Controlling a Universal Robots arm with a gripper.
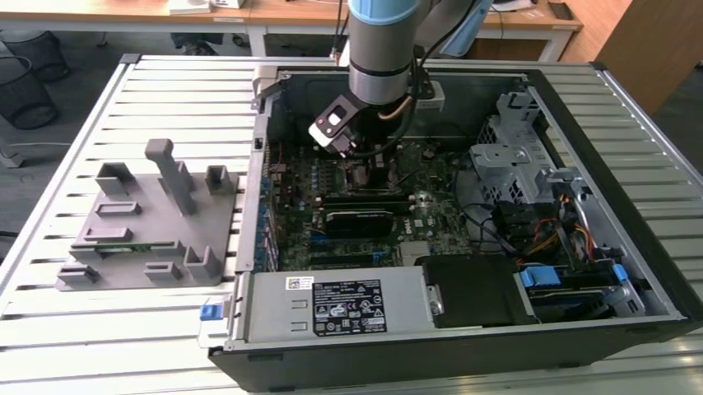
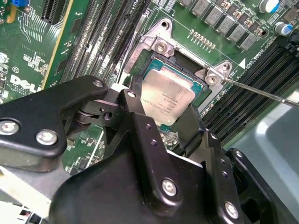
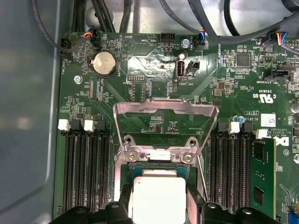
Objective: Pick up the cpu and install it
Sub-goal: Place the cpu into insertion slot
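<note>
Over open socket [image 2: 156, 63], tool [image 2: 162, 108] clamps cpu [image 2: 170, 93] by opposite edges; hinged frame [image 3: 166, 107] raised clear.

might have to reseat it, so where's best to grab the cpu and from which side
Grip two opposite side edges, coming straight down from above. The cpu is a thin flat square lying face up at the socket, so only its edges give purchase. The tool pinches it that way.

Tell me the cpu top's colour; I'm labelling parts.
Silvery-white: the small flat square metal cpu shows best in the first wrist view.
</note>
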